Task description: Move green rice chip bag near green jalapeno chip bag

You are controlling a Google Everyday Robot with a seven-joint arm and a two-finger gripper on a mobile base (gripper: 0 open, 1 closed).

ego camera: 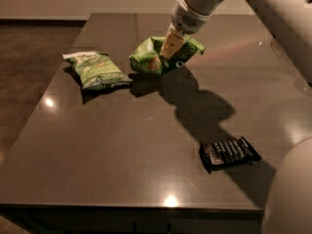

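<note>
I see the gripper [170, 46] pinching the green rice chip bag [147, 58]; the green jalapeno chip bag [97, 71] lies just beside it; a black wrapper [229, 153] sits well apart.

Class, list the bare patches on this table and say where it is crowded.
Bare: the table front-left, bordered by the green jalapeno chip bag, black wrapper and near edge. Crowded: the back, where the claw grips the green rice chip bag beside the jalapeno bag.
</note>
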